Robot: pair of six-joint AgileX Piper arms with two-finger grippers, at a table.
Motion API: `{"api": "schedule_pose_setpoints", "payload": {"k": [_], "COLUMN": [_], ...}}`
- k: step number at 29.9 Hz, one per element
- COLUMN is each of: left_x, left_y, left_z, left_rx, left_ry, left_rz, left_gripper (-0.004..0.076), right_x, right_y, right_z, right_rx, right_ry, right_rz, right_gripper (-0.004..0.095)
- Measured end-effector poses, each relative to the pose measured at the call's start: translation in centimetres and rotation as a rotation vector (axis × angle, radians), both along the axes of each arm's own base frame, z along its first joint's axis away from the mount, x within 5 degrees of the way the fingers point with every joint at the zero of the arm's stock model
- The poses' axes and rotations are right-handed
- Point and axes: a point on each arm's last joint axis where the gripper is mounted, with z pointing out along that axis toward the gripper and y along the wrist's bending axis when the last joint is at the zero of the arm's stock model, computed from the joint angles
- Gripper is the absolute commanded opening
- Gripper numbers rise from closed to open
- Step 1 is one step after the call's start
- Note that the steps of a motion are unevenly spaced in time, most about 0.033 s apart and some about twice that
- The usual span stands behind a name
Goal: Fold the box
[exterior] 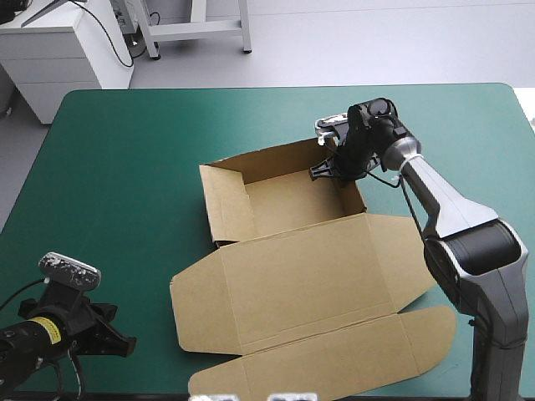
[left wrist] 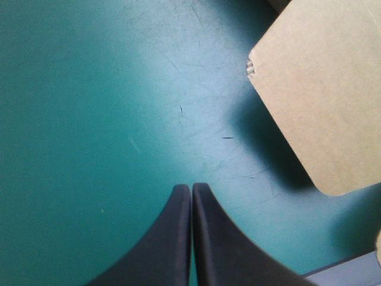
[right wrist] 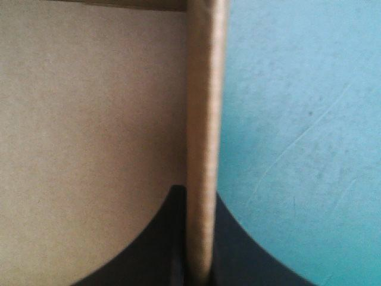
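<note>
We are seeing the brown box (exterior: 301, 259) sitting near the middle of the tabletop (exterior: 125, 167), a bit toward the right side. It is standing as an open tray (exterior: 292, 205), with the lid (exterior: 313, 280) lying flat toward the near edge. The tray's walls are standing up on the far, left and right sides. The lid is spreading wide, with a side flap (exterior: 194, 313) sticking out on its left and a long flap (exterior: 334, 359) running along its near edge, both with rounded ends. The board is looking plain brown, creased at the folds.

The right hand (exterior: 328, 170) is gripping the right wall close to the tray's far right corner. In the right wrist view the wall's top edge is running between the black fingers (right wrist: 149, 238), which are pinching it from both sides.

The left hand (exterior: 124, 343) is hanging over the near left corner of the tabletop, apart from the box, fingers pressing together on nothing. A rounded flap corner is showing ahead and to one side of it over the teal-green cover (left wrist: 89, 119).
</note>
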Motion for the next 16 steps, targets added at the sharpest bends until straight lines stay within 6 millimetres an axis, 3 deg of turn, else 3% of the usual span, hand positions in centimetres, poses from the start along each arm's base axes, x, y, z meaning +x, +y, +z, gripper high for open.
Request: {"api": "schedule_pose_setpoints", "payload": {"k": [7, 16], "left_x": [0.3, 0.3], "left_y": [-0.1, -0.1], "left_z": [0.2, 0.2], "left_rx": [-0.015, -0.016], "left_ry": [-0.036, -0.04], "left_rz": [0.0, 0.0], "left_gripper": [-0.0008, -0.0008], "right_x": [1.3, 3.1], "right_y": [-3.1, -12.3], "right_z": [1.5, 5.9], "right_rx": [-0.005, -0.036], "right_ry": [-0.052, -0.174], "right_rz": [-0.031, -0.192], "right_gripper": [-0.002, -0.002]}}
